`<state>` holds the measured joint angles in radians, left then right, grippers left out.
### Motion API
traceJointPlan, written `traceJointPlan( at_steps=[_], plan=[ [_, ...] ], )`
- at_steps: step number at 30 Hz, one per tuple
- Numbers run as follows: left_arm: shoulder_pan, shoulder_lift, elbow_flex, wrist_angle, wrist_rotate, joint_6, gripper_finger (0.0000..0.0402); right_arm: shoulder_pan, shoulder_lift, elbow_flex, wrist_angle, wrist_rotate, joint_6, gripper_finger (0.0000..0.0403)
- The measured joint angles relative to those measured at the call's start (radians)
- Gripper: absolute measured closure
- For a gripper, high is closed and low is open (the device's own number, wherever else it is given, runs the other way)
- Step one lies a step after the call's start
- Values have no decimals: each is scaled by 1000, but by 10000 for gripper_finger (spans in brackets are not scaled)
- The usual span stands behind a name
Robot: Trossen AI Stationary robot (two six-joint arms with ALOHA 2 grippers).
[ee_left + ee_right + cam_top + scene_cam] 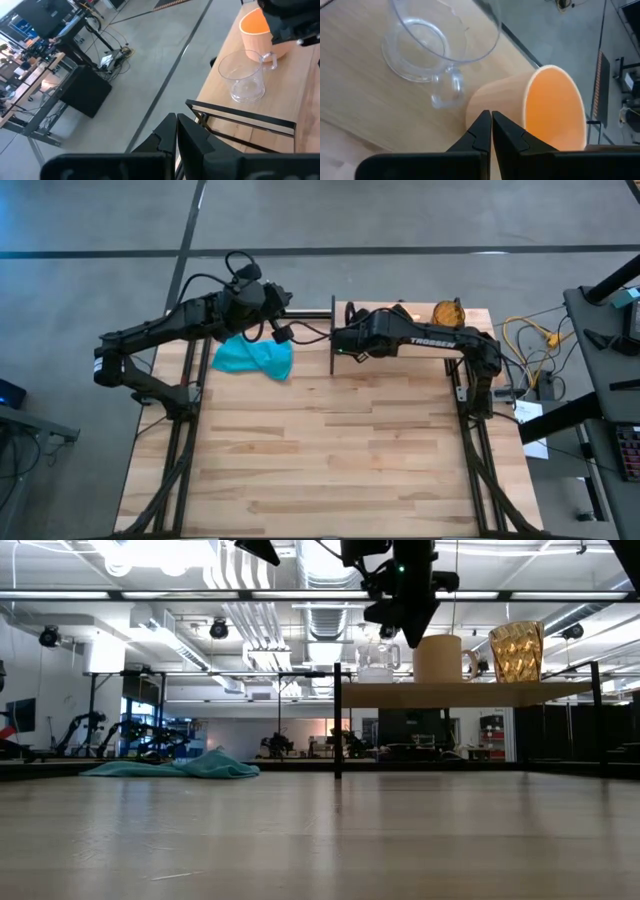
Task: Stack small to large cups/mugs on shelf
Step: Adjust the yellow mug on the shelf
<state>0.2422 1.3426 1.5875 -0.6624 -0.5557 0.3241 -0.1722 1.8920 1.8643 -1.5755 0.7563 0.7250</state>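
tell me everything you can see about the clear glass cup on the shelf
The clear glass cup is a small see-through vessel with a thick round base, a wide flaring rim and a loop handle on one side. It looks empty and stands upright on the light-wood shelf, at the end of the row, next to the orange mug. Nothing grips it; the right tool, shut, hangs above the mug beside it.

light: bright overhead ceiling lamps [150,552] | glare: low view | shadows: soft
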Motion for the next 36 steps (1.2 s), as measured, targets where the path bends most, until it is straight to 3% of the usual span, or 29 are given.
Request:
traceJointPlan(
  at_steps=[8, 13, 36],
  plan=[
    [0, 0, 0, 1, 1, -2, 402, 35, -21, 65, 5, -7, -2, 394],
    [0, 0, -2, 0, 2, -3, 402, 60, -21, 90, 8, -119, -3, 394],
    [1, 3, -4, 1, 3, -2, 402, 37, -19, -64, 118, -153, 30, 394]
  ],
)
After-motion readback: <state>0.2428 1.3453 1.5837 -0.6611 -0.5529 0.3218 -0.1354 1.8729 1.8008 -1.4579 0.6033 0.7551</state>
